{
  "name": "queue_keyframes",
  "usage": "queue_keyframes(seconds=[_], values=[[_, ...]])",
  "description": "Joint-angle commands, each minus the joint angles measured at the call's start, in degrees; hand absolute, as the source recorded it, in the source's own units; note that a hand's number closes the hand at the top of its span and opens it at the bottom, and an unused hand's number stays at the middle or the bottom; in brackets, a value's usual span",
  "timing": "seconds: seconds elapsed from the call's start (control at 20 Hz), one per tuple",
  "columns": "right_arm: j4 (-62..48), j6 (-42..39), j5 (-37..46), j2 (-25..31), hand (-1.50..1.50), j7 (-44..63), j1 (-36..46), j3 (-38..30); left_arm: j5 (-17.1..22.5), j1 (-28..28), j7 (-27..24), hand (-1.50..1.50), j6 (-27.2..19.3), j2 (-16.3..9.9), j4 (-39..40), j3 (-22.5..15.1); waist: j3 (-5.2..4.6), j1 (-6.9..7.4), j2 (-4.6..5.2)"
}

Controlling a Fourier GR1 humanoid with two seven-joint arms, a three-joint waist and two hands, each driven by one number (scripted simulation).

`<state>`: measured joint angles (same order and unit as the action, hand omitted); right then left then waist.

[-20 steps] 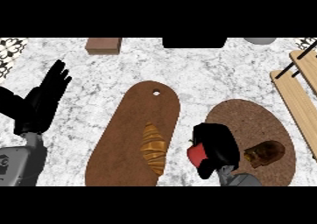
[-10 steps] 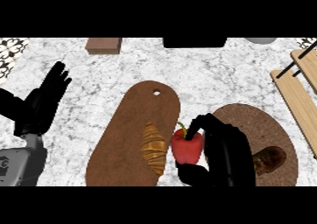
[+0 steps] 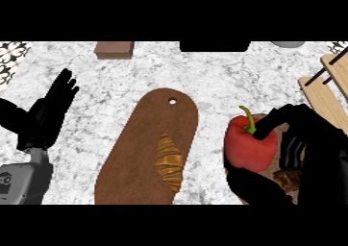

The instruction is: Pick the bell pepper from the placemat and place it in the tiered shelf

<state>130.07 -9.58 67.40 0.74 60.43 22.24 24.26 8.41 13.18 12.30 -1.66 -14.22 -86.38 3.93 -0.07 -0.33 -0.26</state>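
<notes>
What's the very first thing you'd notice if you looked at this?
The bright red bell pepper with its green stem, at the right, held by the curled black fingers of the right hand. Next comes the long brown cutting board in the middle with a croissant on it. At the left, the left hand rests open, fingers up.

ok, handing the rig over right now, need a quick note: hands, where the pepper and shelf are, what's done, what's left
Right hand: shut on the bell pepper, holding it over the placemat, stem up.
Left hand: open, resting at the left edge, fingers up.
Tiered shelf: at the right edge, nothing seen in it.
Also there: cutting board with a croissant.
Done: pepper grasped.
Left: carry it right to the shelf, set it in, let go.
</notes>
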Motion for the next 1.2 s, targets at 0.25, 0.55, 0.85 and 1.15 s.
queue_keyframes(seconds=[0.25,0.55,0.85,1.15], values=[[4.3,-14.5,-9.1,5.8,1.5,2.0,6.7,-22.9,0.3,2.7,3.3,0.0,-0.1,-0.2,-1.4,0.4,0.07,-0.11,0.12],[1.5,-18.4,-17.4,10.5,1.5,-0.7,9.6,-38.2,-0.2,3.4,1.3,0.0,0.3,-0.7,1.1,1.5,0.08,-0.46,0.15],[1.2,-16.0,-27.3,15.5,1.5,-10.1,2.0,-53.7,-1.4,-2.3,-1.9,0.0,0.3,1.8,-0.3,-0.1,0.11,-0.2,0.11],[-7.7,-13.3,-34.8,20.8,1.5,-20.3,-2.8,-65.4,0.7,0.6,0.1,0.0,2.7,-0.4,0.8,2.7,0.1,0.01,0.22]])
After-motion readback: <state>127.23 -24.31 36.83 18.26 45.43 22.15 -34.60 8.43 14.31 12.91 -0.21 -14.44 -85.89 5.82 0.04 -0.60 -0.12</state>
